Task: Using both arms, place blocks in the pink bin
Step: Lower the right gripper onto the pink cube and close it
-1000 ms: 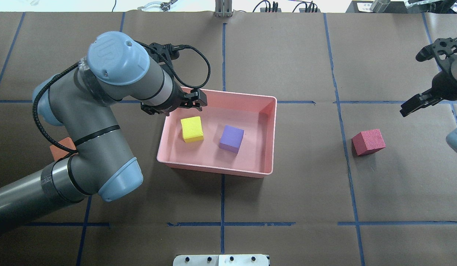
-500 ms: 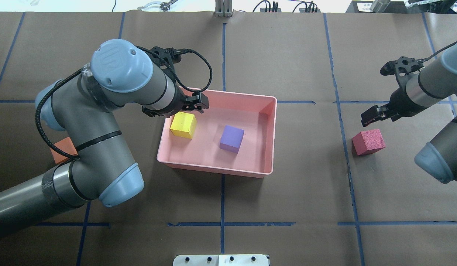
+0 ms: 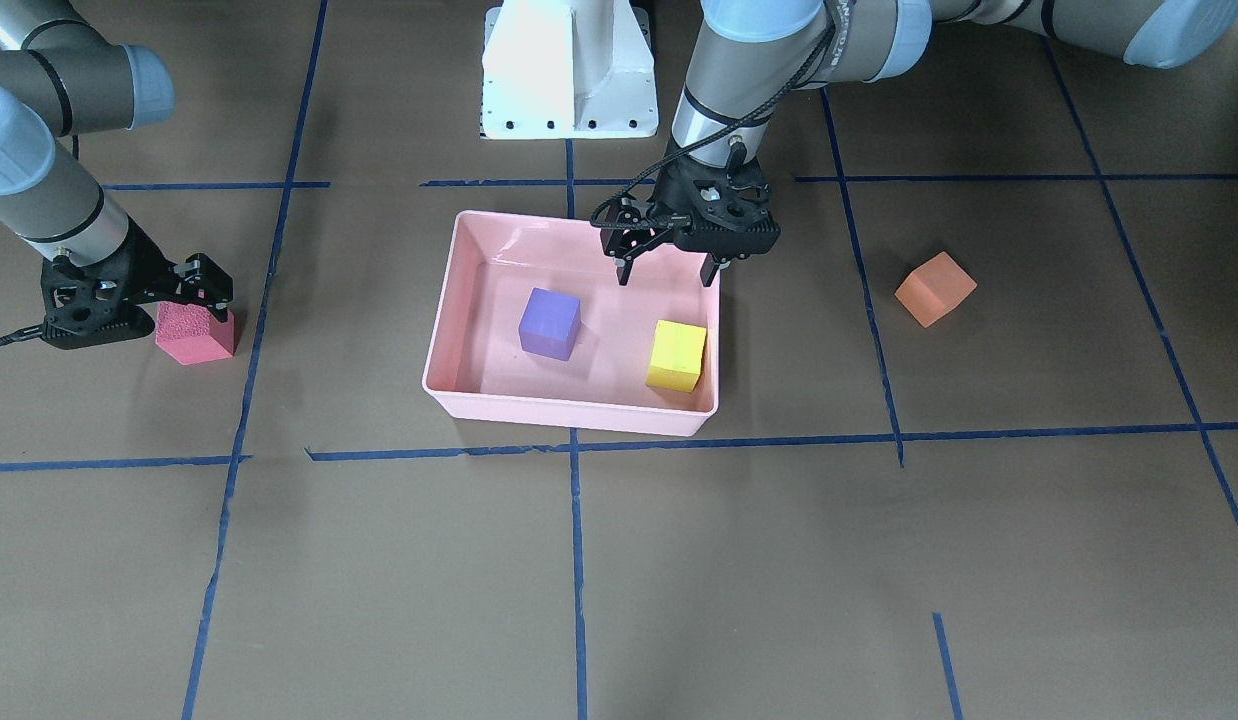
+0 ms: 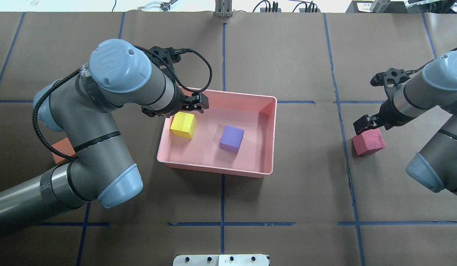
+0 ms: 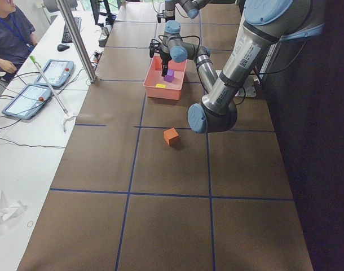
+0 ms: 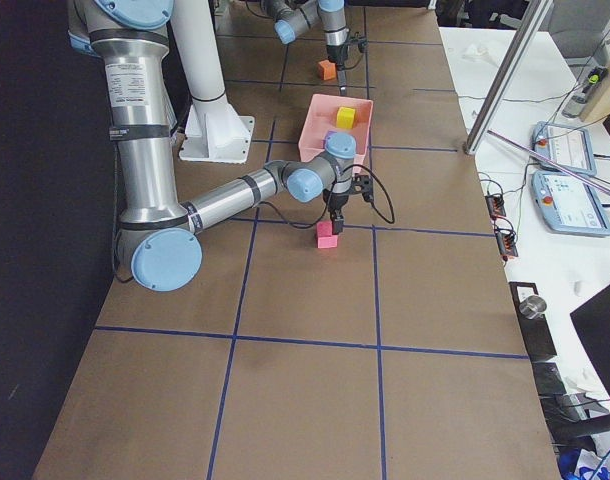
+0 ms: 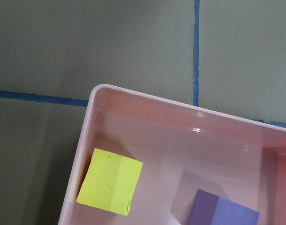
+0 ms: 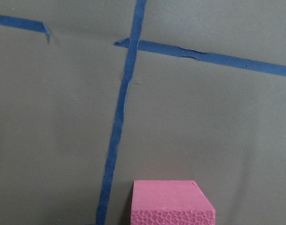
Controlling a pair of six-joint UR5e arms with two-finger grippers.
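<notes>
Overhead exterior, red block (image 4: pixel 368 142) just beside right claw (image 4: pixel 366 125), perhaps touching

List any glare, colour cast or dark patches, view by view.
Left wrist: small glare specks along the pink bin, yellow block tinted greenish. Right wrist: red block reads bright pink, cut off at the bottom edge. Exterior left and right: one side falls into deep shadow.

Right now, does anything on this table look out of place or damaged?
Nothing spilled or broken. The orange block and red block sit on the table outside the pink bin, and the yellow block inside it has small dents on top.
</notes>
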